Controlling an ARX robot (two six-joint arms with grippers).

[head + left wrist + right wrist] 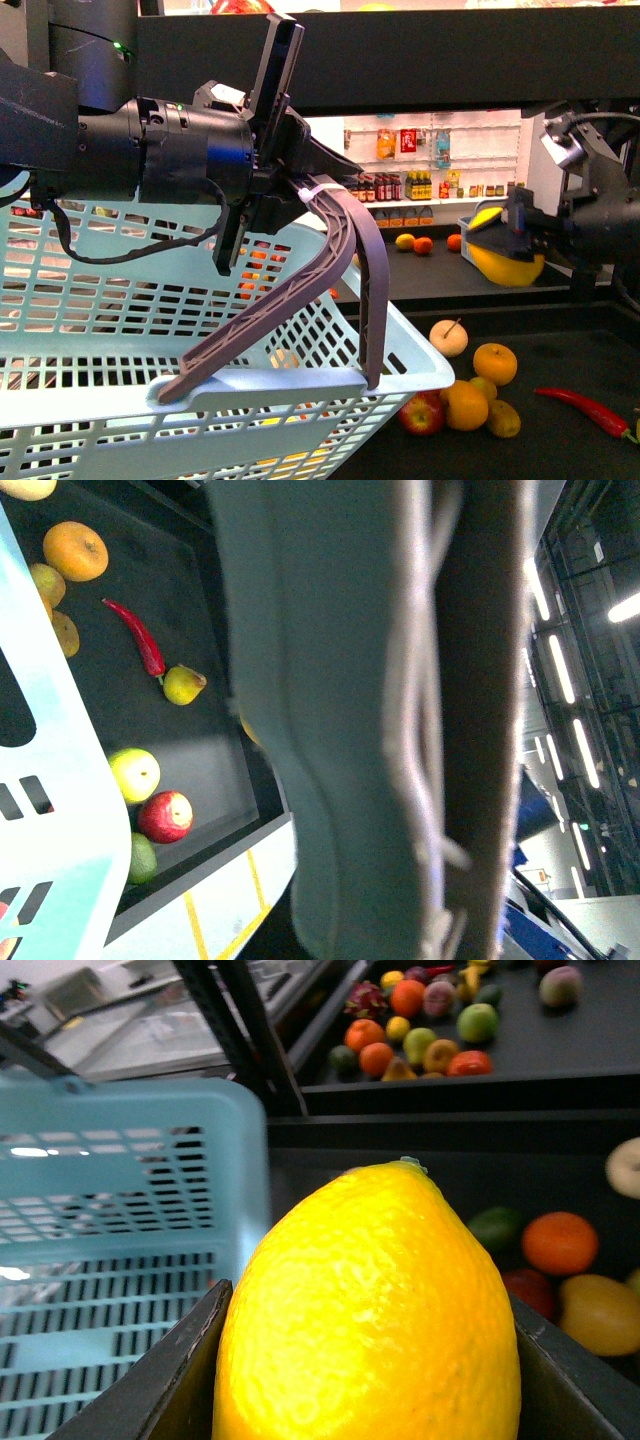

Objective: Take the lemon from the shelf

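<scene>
**Lemon clear of shelf, pinched in right claw**

The lemon (pixel 505 268) hangs in mid-air, squeezed between the right claw's (pixel 515 232) dark fingers (pixel 175 1390), above the shelf's (pixel 560 440) lower black tier. Oranges (pixel 495 363), apples (pixel 423 413) and a red chili (pixel 588 408) lie below it. To its left, the left claw (pixel 318 185) is clamped on the handle (pixel 350 245) of a pale blue basket (pixel 300 385).
</scene>
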